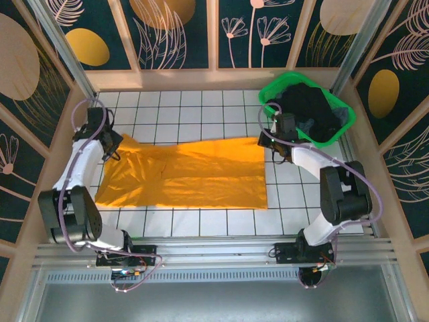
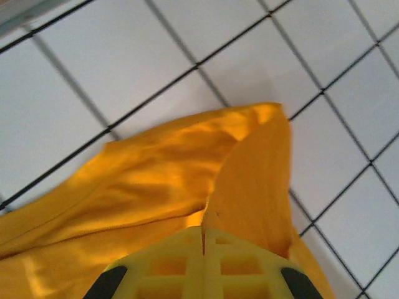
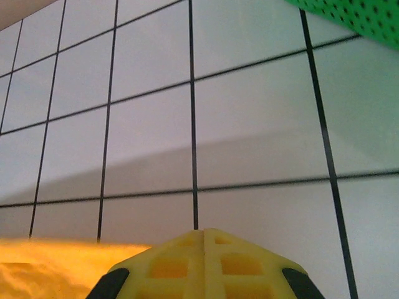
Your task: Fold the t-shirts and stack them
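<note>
Early days on this one. Mustard t-shirt (image 1: 188,174) lies spread long-ways across the tiled table (image 1: 201,107), centre drifting toward 9 o'clock, wrinkled, with a crease along its length (can't tell if that's a first fold or just rumpling). No compact folded packet and no stack anywhere on the table. Left gripper (image 1: 115,150) sits at the shirt's 10 o'clock corner. On its wrist cam the left gripper (image 2: 202,233) has its fingers pressed together and the cloth tents up into them, so I read it as pinching that corner. Right gripper (image 1: 263,141) is at the shirt's 2 o'clock corner. On its wrist cam the right gripper (image 3: 202,237) is closed, orange cloth running up to its 9 o'clock side, but whether any fabric is caught I can't tell. Dark t-shirts (image 1: 312,107) are heaped in the green basket (image 1: 273,90) at the table's 1 o'clock, untouched. Left to do, my guess: fold the mustard one, then the basket lot, then stack.
</note>
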### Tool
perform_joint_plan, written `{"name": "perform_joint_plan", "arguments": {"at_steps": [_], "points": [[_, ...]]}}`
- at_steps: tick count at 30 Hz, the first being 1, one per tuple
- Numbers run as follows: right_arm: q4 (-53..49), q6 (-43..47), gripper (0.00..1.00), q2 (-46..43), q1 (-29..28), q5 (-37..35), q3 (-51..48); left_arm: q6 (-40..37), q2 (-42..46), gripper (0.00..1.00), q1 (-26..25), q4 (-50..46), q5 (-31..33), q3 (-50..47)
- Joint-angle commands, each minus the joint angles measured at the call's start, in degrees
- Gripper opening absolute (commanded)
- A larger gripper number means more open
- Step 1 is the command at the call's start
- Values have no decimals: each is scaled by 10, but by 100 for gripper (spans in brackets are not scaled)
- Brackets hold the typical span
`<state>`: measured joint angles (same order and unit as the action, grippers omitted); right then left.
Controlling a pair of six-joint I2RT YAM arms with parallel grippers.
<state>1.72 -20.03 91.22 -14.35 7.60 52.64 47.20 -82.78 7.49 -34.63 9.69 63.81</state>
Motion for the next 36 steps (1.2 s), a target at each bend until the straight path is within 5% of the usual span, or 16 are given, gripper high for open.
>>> {"name": "perform_joint_plan", "arguments": {"at_steps": [1,12,36], "points": [[5,-9,0,-55,-3,4,-45,24,48,0,16,-14,15,-45],[-23,-26,0,-124,-3,8,-128,44,146,0,27,-41,36,-124],[-37,-62,0,-124,-33,31,-190,95,240,0,27,-59,65,-280]]}}
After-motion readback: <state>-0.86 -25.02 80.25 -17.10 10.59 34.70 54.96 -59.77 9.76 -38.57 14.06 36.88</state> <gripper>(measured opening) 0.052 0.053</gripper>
